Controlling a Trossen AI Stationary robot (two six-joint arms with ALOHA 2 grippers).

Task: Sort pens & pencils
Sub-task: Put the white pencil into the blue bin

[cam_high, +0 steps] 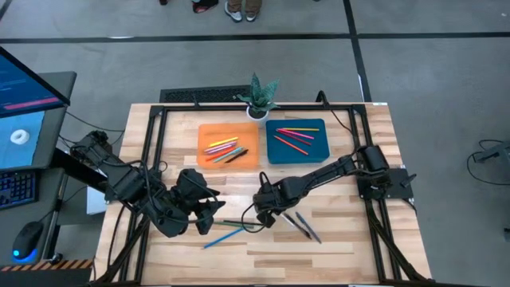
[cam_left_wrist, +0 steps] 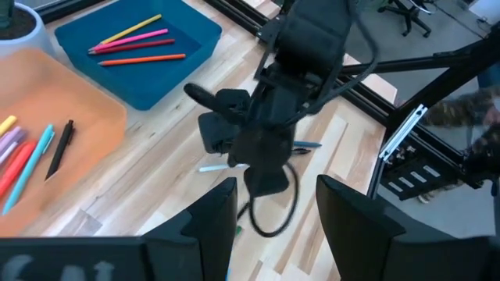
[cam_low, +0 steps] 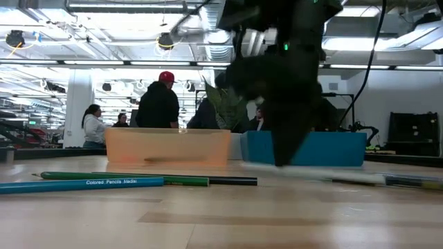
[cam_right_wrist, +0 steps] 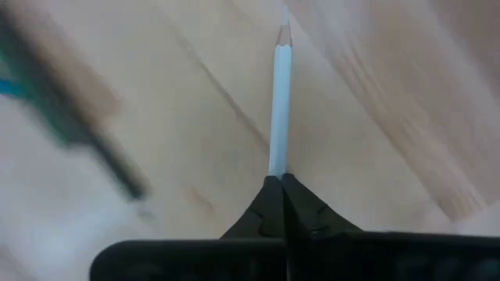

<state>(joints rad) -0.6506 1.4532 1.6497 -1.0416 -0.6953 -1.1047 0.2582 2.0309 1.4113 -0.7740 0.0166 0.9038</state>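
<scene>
The desk (cam_high: 351,239) is pale wood planks with visible grain, framed by black rails. At its far edge I see two shallow rectangular plastic trays: an orange tray (cam_high: 205,137) holding several pens, and a blue tray (cam_high: 317,151) holding thin pencils in red, pink, orange and yellow. A small green potted plant (cam_high: 260,97) stands between them at the back.

The right claw (cam_right_wrist: 281,181) is down at the desk's middle, fingers pinched together on a white pencil (cam_right_wrist: 280,101). The pencil is a slim straight stick with a sharpened wooden tip; it runs straight out from between the fingertips, lying along the wood. In the low view the right arm blocks only part of it.

The left claw (cam_left_wrist: 269,204) hovers near the desk's front left, fingers apart, holding nothing.

Loose sticks on the desk: a blue pencil (cam_low: 83,184) and a green pencil (cam_low: 124,178) in front of the left claw, two grey pens (cam_high: 305,226) just beside the right claw. In the right wrist view, a dark stick to one side is too blurred to identify.
</scene>
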